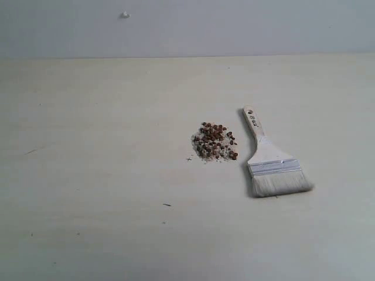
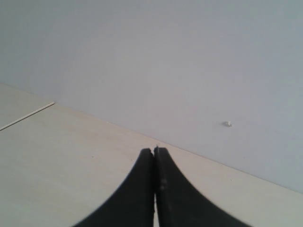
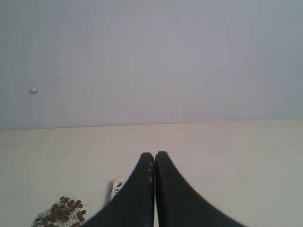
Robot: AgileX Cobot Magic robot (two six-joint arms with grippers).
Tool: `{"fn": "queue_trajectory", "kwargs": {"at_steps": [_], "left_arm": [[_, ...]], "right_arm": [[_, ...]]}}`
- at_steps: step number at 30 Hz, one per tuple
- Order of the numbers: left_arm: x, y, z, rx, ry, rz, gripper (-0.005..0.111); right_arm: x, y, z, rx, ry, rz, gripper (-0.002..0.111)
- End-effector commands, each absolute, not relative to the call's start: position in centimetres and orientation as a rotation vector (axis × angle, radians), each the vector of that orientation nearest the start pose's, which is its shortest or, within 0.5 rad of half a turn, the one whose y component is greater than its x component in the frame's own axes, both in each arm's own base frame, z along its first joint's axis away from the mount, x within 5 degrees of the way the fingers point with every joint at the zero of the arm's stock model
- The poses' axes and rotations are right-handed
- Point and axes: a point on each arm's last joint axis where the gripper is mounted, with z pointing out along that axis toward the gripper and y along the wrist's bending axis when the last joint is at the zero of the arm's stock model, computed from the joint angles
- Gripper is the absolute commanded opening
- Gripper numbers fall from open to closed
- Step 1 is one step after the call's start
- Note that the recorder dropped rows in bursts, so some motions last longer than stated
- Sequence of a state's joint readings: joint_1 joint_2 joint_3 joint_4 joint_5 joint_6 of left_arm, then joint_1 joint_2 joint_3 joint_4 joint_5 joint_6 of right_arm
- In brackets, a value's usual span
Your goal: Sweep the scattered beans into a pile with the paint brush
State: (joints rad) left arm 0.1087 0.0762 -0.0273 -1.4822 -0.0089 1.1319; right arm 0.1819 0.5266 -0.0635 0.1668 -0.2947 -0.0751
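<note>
Where the big pale table [image 1: 88, 175] ended, a grey wall [image 1: 234, 23] stood behind it. The left claw [image 2: 154, 151] was pinched tight, its two black fingers pressed together with nothing between them. The right claw [image 3: 155, 155] was pinched tight too and held nothing. The paint brush [image 1: 274, 167] lay flat on the table's right side, with its handle pointing to the wall. Just beside it on the left sat the pile [image 1: 215, 141], not touching it. The beans [image 1: 218, 132] were tiny and reddish-brown, mixed with pale grit [image 1: 199, 145]. A tiny white bump [image 1: 125, 14] stuck out of the wall.
</note>
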Motion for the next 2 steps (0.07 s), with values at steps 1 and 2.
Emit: {"fn": "queue_trajectory", "kwargs": {"at_steps": [1,2], "left_arm": [[6.2,0.74,21.67,-0.361,1.499,-0.189,0.0],[6.2,0.74,21.67,-0.361,1.499,-0.189,0.0]], "right_arm": [[10.52,1.56,21.69,-0.057,1.662,0.161,0.0],[10.52,1.56,21.69,-0.057,1.662,0.161,0.0]]}}
